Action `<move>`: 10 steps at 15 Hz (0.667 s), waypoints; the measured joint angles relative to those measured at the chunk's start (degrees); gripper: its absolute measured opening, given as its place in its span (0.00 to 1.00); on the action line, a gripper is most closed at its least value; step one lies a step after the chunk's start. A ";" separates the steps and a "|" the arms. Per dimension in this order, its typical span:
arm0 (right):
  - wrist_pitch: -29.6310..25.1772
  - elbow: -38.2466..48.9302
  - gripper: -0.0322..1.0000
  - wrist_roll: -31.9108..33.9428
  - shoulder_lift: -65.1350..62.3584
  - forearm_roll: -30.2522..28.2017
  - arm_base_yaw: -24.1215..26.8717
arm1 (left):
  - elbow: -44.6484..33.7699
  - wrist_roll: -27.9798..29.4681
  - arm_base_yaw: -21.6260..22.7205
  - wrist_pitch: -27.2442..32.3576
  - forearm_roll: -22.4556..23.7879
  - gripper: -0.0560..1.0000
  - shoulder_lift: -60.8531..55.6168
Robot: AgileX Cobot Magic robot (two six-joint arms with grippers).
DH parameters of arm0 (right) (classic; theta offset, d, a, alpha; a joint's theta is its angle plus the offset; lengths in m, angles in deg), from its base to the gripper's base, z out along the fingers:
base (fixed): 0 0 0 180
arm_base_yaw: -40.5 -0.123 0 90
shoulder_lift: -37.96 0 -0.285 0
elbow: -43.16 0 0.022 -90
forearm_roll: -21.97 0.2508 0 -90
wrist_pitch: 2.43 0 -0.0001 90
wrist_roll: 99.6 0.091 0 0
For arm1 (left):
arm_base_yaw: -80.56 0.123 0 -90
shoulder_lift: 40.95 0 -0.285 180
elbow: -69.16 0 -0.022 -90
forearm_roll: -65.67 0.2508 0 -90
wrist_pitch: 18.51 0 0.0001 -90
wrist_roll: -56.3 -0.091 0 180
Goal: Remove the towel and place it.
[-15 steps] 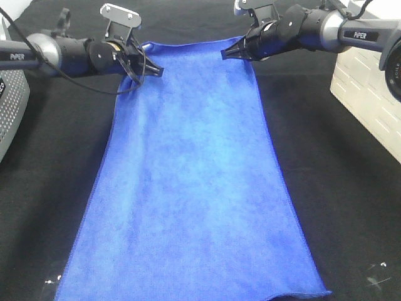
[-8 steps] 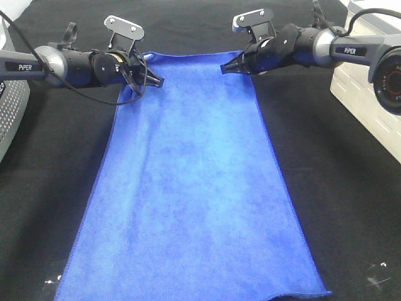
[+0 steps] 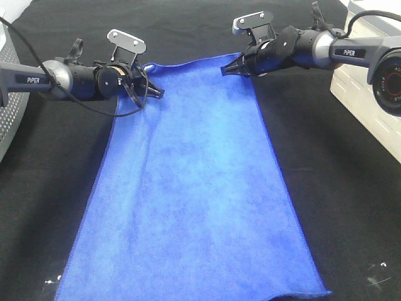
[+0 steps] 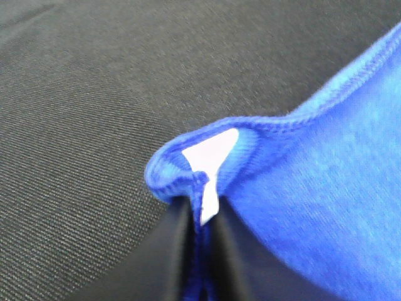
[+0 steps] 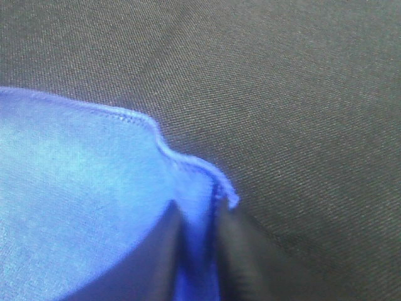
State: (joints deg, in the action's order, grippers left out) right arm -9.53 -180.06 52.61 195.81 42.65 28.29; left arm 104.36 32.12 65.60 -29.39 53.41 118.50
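The bright blue towel lies spread along the black table, its near edge at the bottom of the exterior view. My left gripper is shut on the towel's far left corner. In the left wrist view the black fingers pinch the stitched corner with its small white tag. My right gripper is shut on the far right corner. In the right wrist view its fingers clamp the hemmed edge. Both far corners are raised slightly off the table.
The black table covering surrounds the towel. A white perforated box stands at the right edge. A grey device sits at the left edge. Cables trail along the left arm.
Both grippers have moved a little toward the near side and lower, carrying the towel's far corners with them. The far edge has shifted nearer and the rest of the towel lies as before.
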 joint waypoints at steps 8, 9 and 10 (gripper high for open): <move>-0.97 0.00 0.77 -0.34 -0.69 -1.03 0.80 | 0.00 -2.35 0.00 -3.72 -0.29 0.83 -0.11; -2.01 0.17 0.77 -0.34 -1.60 -1.09 1.38 | 0.00 -2.46 0.00 -2.98 -0.29 0.84 -0.57; -2.75 0.17 0.77 -0.34 -2.69 -1.15 1.95 | 0.00 -2.46 0.00 -1.60 -0.29 0.84 -1.26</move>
State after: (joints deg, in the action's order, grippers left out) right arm -12.28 -179.89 52.27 193.11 41.51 30.24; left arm 104.36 29.66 65.60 -31.00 53.12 117.24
